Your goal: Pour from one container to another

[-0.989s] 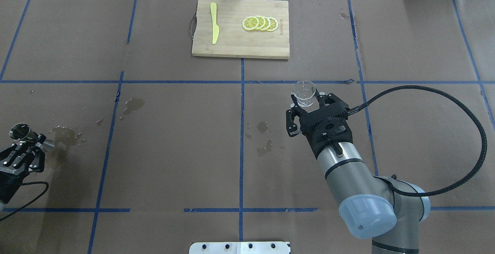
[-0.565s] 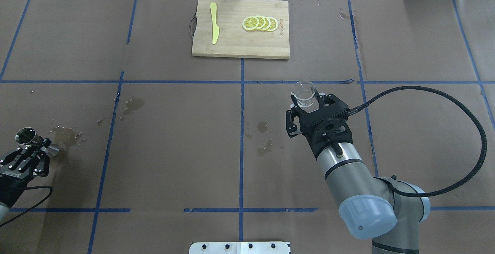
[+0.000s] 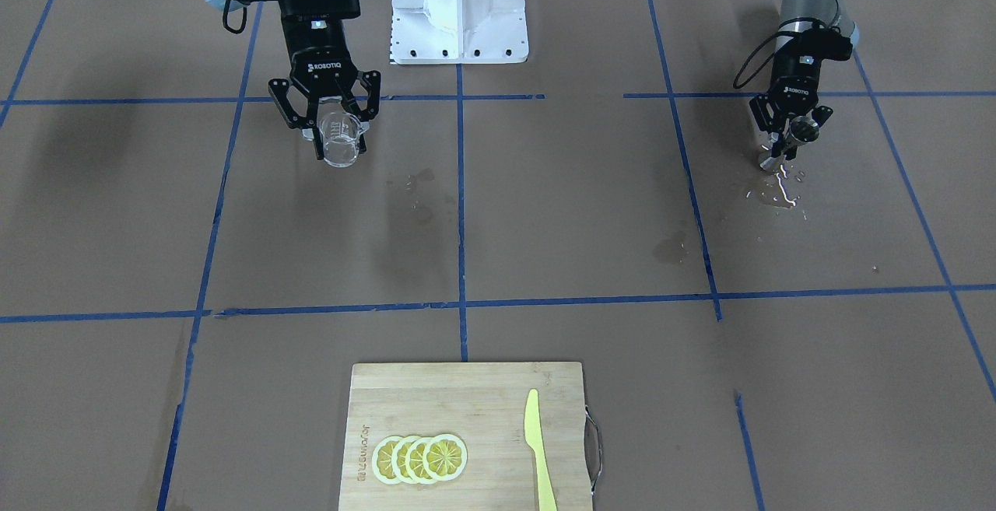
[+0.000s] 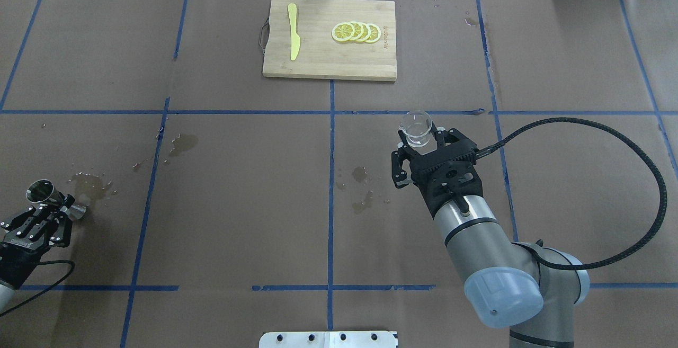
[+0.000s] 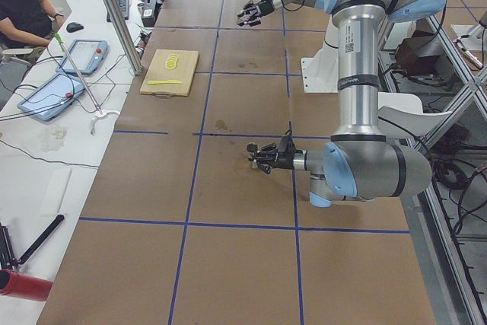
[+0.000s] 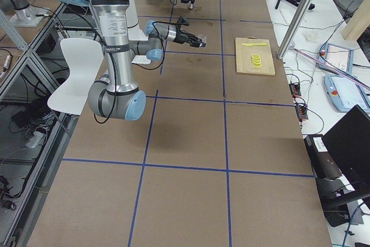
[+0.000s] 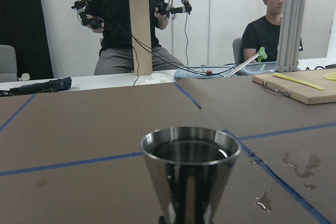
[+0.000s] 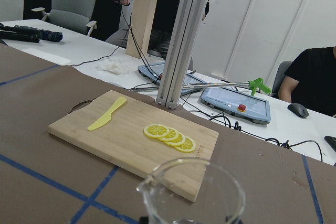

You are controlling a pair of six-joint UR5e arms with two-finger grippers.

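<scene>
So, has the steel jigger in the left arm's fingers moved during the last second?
Yes. In the overhead view the steel jigger has shifted slightly rightward and down toward the robot's side, judged against the wet patch, which stayed in place.

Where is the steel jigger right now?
In the overhead view the steel jigger is at the far left edge, held by the left gripper beside a wet patch.

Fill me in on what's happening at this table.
Each arm holds one vessel. The right gripper is shut on the glass measuring cup, held upright on the robot's right side. The left gripper grips the steel jigger far off on its left side, beside wet spots. The two vessels are well apart, so no pouring is underway.
</scene>
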